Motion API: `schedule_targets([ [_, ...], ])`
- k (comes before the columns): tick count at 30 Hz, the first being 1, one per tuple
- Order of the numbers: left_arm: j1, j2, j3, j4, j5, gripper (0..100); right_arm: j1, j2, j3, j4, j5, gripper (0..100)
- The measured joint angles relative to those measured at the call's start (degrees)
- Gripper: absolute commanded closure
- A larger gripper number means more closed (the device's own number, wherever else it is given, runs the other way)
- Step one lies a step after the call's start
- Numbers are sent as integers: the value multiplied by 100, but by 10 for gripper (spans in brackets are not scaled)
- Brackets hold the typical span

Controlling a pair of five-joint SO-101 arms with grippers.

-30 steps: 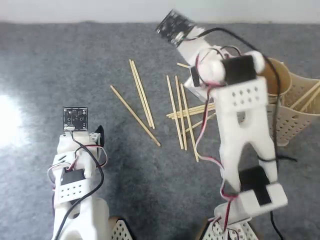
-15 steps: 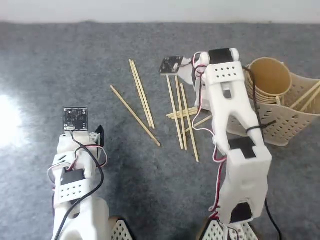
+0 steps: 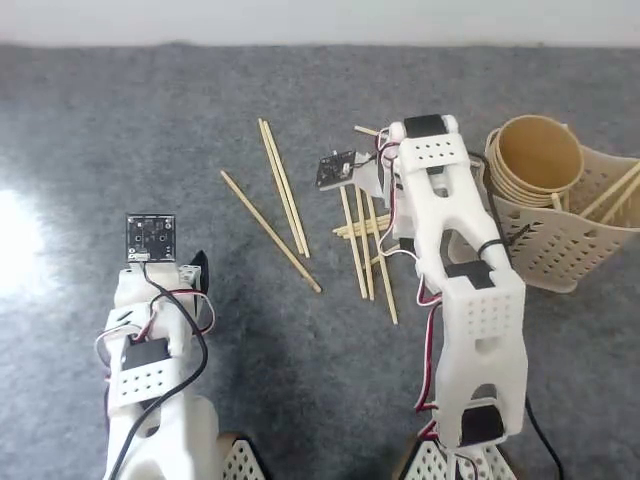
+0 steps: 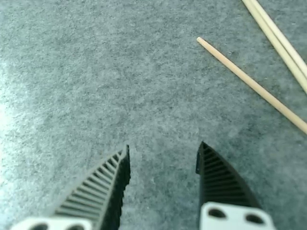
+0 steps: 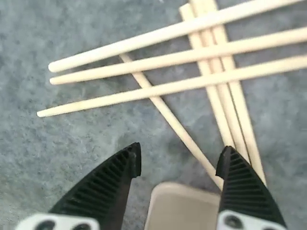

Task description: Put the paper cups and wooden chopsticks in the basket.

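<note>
Several wooden chopsticks [image 3: 360, 235] lie crossed on the grey carpet, with a pair [image 3: 283, 185] and a single one [image 3: 270, 230] further left. Stacked paper cups [image 3: 535, 155] stand in the cream basket [image 3: 580, 240] at the right, beside a few chopsticks [image 3: 615, 190]. My right gripper [image 5: 181, 152] hangs open just above the crossed chopsticks [image 5: 163, 60], holding nothing. Near the front left, my left gripper [image 4: 163, 153] is open and empty over bare carpet. One chopstick [image 4: 249, 84] lies ahead of it.
The right arm [image 3: 470, 300] stretches from the front edge up the table, covering part of the chopstick pile and running close along the basket's left side. A pale wall borders the carpet at the back [image 3: 200, 20].
The right arm has swung away from the basket and come down over the crossed chopsticks, its wrist camera moving toward the table's middle. The left arm has not moved.
</note>
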Motion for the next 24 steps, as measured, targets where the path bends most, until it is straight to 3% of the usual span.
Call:
schedule_targets([
  [4,0,0,0,0,0,786,62,53,0,-369,35,776],
  [9,0,0,0,0,0,786,114,53,0,-536,35,731],
  [21,0,0,0,0,0,786,97,396,0,-1257,53,734],
  [24,0,0,0,0,0,786,88,563,-18,-1319,53,776],
])
